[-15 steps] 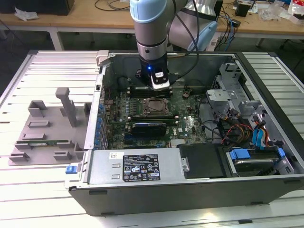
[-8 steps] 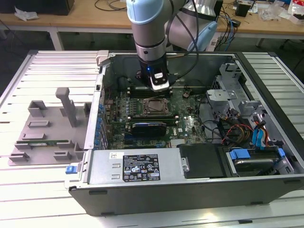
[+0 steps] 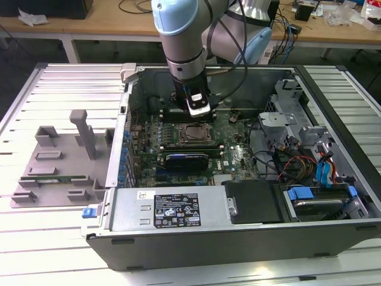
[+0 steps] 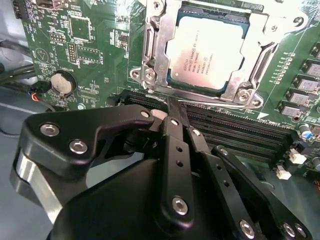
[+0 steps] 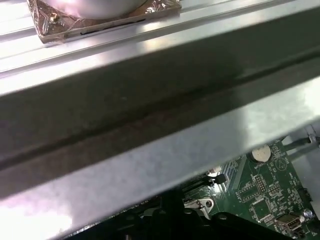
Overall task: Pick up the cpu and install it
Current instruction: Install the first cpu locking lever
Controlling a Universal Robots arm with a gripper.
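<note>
Exterior view: an open computer case (image 3: 250,238) lying on a slatted counter (image 3: 53,89). In the upper middle, the arm reaching down into it, with the pincer (image 3: 194,117) just above the silvery socket frame (image 3: 188,136). Inside that frame, the cpu (image 3: 189,132).

Second wrist view: in the upper right, the cpu (image 4: 207,50), silvery and flat, lying square inside its metal frame (image 4: 150,55) on the green board (image 4: 90,45). Below it, the pincer (image 4: 172,107), black fingers (image 4: 175,150) pressed together and holding nothing. Tips just over the long black memory slots (image 4: 230,132), near the cpu but not touching it. At the left, a round coin battery (image 4: 62,82).

First wrist view: across the middle, a grey metal edge of the case (image 5: 150,150). At the lower right, a bit of green board (image 5: 265,200).

Step in hand, by the look of it: cpu already put in place and let go. Any move from here calls for going slowly and straight, with no bump on the chip or the slots.
</note>
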